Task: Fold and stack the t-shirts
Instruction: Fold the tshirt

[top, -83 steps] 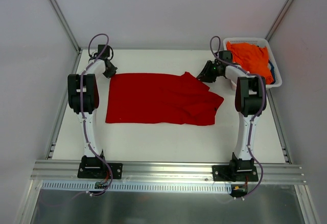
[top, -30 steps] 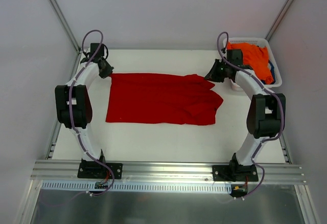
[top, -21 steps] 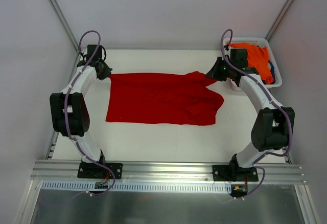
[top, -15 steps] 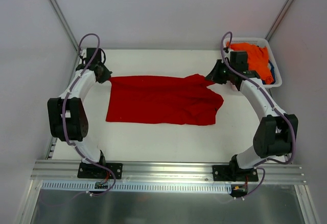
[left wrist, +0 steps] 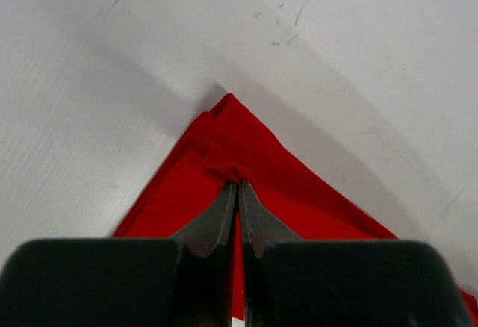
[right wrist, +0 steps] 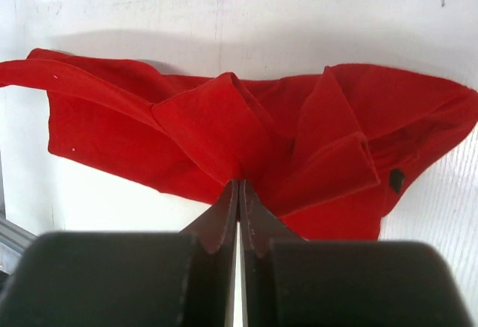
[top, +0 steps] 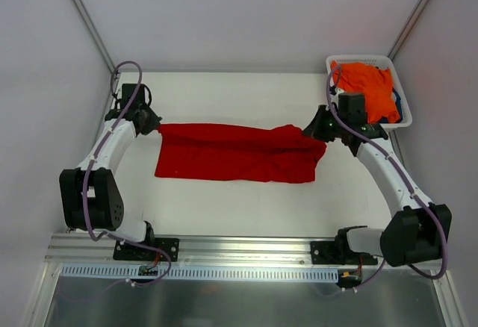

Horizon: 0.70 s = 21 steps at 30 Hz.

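Your left fingers are pinched tight on a corner of the red t-shirt, with a small pucker of cloth caught at their tips. Your right fingers are likewise closed on a bunched fold at the opposite end of the same shirt. Between the two pairs of fingers the shirt runs as a long band across the bench, and most of it lies flat on their near side. Around the right fingers the cloth is rumpled into overlapping folds. Beyond the right fingers and off to their right, the white basket holds the crumpled orange t-shirt, which fills most of it. A sliver of dark blue cloth shows at the basket's right side.
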{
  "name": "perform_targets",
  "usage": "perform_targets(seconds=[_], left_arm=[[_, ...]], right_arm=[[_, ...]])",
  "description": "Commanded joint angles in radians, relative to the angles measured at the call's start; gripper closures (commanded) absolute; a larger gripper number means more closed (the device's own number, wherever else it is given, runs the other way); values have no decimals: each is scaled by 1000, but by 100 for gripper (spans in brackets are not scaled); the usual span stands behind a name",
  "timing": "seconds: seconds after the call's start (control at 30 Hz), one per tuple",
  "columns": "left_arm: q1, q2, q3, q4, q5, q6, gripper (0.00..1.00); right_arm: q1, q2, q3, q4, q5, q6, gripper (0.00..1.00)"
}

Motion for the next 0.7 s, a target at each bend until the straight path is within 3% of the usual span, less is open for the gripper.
perform_targets(seconds=[0.0, 0.67], left_arm=[[-27, -71, -39, 4, 3, -1, 100], [-67, -268, -243, -30, -20, -27, 100]], right_arm=[[18, -87, -29, -36, 32, -6, 100], [87, -285, -203, -125, 51, 50, 100]])
